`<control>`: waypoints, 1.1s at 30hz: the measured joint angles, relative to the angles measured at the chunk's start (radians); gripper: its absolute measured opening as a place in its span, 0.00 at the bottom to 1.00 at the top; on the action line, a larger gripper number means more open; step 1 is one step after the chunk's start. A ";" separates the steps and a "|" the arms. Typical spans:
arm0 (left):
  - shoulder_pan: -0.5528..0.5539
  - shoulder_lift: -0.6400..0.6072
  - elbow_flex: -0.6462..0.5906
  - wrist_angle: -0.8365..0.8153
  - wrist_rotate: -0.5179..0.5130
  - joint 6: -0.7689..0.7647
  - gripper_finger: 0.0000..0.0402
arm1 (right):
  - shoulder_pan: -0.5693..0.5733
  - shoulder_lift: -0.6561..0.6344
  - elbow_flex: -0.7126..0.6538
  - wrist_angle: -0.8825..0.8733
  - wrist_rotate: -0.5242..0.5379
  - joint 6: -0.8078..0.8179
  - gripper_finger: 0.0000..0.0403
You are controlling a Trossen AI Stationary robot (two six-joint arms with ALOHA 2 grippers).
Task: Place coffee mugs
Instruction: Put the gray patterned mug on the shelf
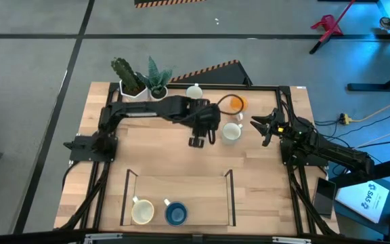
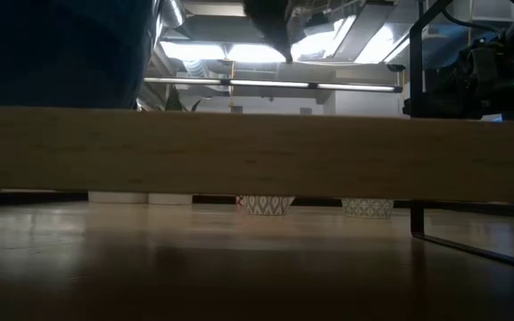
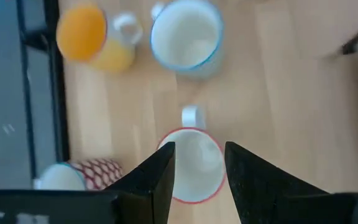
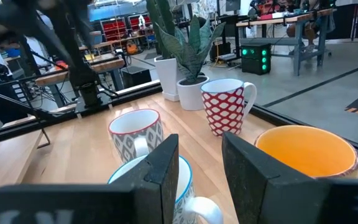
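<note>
Red-rimmed mug [image 3: 194, 163] partly hidden by left gripper [image 3: 199, 163], fingers apart.

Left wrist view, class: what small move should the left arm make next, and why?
Probably lower straight down. The left gripper hangs with its jaws open directly above the red-rimmed mug, whose handle points away from the jaws, so descending should bring the jaws around its rim. The orange mug and blue-rimmed mug stand clear.

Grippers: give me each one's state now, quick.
Left gripper: open, above the red-rimmed mug, holding nothing.
Right gripper: open, empty.
</note>
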 joint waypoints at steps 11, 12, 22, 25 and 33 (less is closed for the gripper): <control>0.056 0.002 -0.291 0.196 0.092 -0.041 0.33 | 0.000 0.000 0.000 0.000 0.000 -0.002 0.27; 0.056 0.001 -0.305 0.208 0.096 -0.042 0.33 | 0.000 0.000 0.000 0.000 0.000 -0.002 0.27; 0.057 0.001 -0.414 0.230 0.115 -0.053 0.33 | 0.001 0.027 0.001 -0.001 -0.027 -0.059 0.27; 0.056 0.001 -0.422 0.230 0.115 -0.066 0.33 | 0.001 0.092 0.024 -0.052 -0.043 -0.112 0.23; 0.056 0.001 -0.422 0.267 0.115 -0.072 0.31 | 0.001 0.355 0.228 -0.202 -0.050 -0.344 0.09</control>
